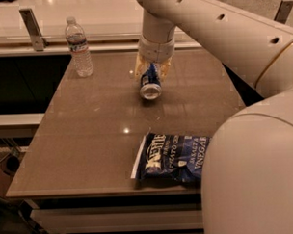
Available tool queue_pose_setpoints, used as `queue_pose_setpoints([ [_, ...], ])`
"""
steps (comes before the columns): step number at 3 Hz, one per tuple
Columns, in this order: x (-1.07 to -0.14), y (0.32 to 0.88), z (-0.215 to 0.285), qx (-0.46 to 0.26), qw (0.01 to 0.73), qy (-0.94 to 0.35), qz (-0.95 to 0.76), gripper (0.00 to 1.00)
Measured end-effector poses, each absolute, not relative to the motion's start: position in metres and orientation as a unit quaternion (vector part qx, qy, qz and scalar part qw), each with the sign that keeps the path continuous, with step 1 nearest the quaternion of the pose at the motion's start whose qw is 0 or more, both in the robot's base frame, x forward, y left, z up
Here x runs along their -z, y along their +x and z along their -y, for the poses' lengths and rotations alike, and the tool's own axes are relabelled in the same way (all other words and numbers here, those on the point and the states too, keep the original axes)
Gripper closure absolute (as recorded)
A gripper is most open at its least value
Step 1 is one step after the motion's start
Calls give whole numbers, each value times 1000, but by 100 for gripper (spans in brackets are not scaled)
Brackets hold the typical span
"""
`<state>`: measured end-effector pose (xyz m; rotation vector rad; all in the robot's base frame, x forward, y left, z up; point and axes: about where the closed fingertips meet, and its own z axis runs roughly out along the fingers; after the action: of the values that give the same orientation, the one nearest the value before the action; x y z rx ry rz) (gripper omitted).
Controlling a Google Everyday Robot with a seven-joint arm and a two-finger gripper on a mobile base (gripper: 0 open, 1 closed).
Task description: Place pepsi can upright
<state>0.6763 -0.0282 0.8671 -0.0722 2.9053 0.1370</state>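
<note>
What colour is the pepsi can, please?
The pepsi can is blue with a silver end, camera view; the pincer grips it.

Table (89, 140): water bottle (79, 46) upright at rear left. Pepsi can (150, 85) rear centre, tilted, one end facing front. Gripper (152, 73) clamped on its far end. Chip bag (172, 159) flat at front edge, right of centre.

Perhaps an office canteen (stone counter (89, 140)), hand (152, 70) at the pepsi can (150, 86)
</note>
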Motion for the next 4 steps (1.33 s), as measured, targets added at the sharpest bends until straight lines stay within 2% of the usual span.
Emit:
queue_pose_setpoints([
  [1,-880,684,56,-59,149,-12,-987,100],
  [4,-933,704,119,-115,312,-40,-942,100],
])
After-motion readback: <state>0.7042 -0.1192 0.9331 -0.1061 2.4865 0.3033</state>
